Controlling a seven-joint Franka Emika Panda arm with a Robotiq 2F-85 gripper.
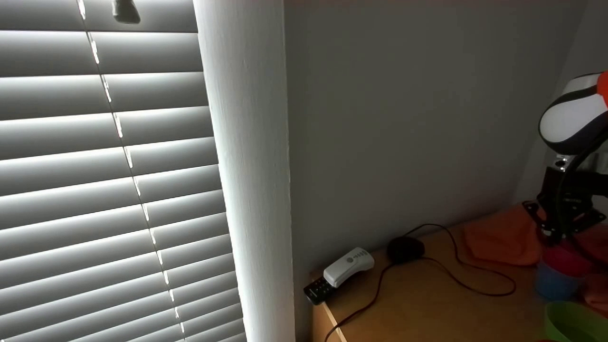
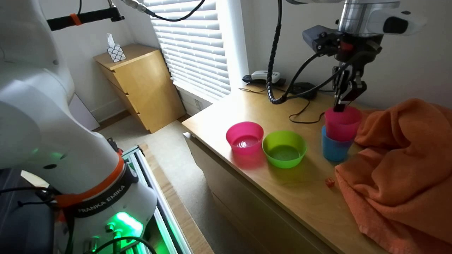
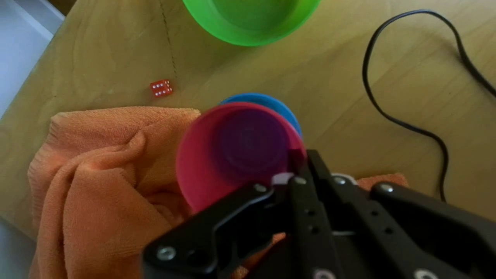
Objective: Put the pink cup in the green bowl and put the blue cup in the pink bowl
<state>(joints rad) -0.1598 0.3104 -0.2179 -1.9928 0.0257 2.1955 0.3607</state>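
Observation:
The pink cup (image 2: 344, 123) sits partly inside the blue cup (image 2: 333, 147), its upper part standing clear of the blue rim. My gripper (image 2: 339, 107) points down and is shut on the pink cup's rim. In the wrist view one fingertip is inside the wall and one outside (image 3: 305, 152). There the pink cup (image 3: 209, 159) hides most of the blue cup (image 3: 271, 101). The green bowl (image 2: 284, 150) stands on the table left of the cups, and the pink bowl (image 2: 244, 139) is beside it; both look empty. The green bowl (image 3: 252, 19) is cut off in the wrist view.
A crumpled orange towel (image 2: 402, 169) lies right beside the cups. A small red die (image 3: 161, 88) is near it. A black cable (image 3: 387, 116) curls over the table. A white remote (image 1: 349, 266) and a black device (image 1: 405, 249) lie by the wall.

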